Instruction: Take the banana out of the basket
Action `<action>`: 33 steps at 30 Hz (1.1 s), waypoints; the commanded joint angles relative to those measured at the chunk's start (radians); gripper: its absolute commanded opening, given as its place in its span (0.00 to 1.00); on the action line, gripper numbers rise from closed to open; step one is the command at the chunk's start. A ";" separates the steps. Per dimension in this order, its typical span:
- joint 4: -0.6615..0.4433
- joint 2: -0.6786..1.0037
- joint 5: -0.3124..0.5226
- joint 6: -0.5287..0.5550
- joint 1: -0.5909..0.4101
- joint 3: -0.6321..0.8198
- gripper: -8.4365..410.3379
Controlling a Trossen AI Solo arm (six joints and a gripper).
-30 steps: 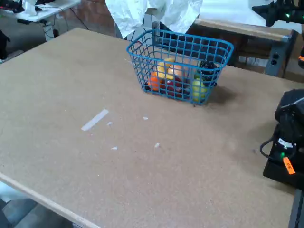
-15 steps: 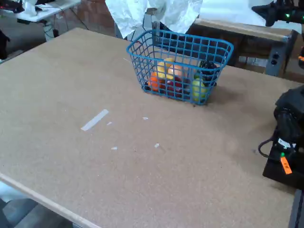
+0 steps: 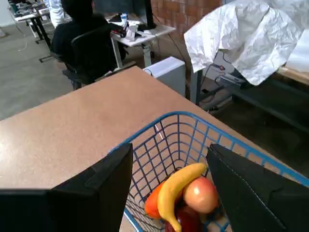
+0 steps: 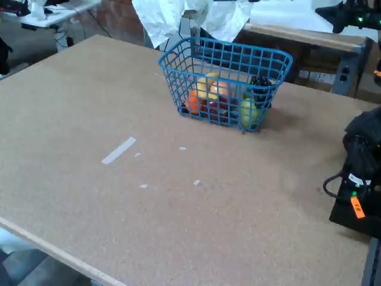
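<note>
The banana [image 3: 177, 192] lies in the basket [image 4: 225, 59] on the table [image 4: 119, 196].

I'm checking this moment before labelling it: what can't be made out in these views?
- Fixed view: the gripper is out of frame, so its height above the basket can't be read.
- Wrist view: the gripper's fingertips are cut off by the bottom edge.
- Wrist view: the banana's lower end is cut off there too.
- Fixed view: the fruit is small and blurred behind the wires; the dark item can't be identified.

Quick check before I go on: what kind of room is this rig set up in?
Probably a workshop or lab: a brick wall, a concrete floor, a cluttered desk with an office chair, and the blue basket on a bare particleboard table.
</note>
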 commanded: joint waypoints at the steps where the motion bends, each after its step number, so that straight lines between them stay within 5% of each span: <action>1: -0.008 0.020 -0.054 0.009 -0.026 0.001 0.58; 10: 0.006 0.138 -0.077 0.084 -0.128 0.001 0.77; 20: 0.103 0.310 -0.231 0.119 -0.156 0.013 0.78; 33: 0.045 0.506 -0.259 -0.008 -0.154 0.129 0.78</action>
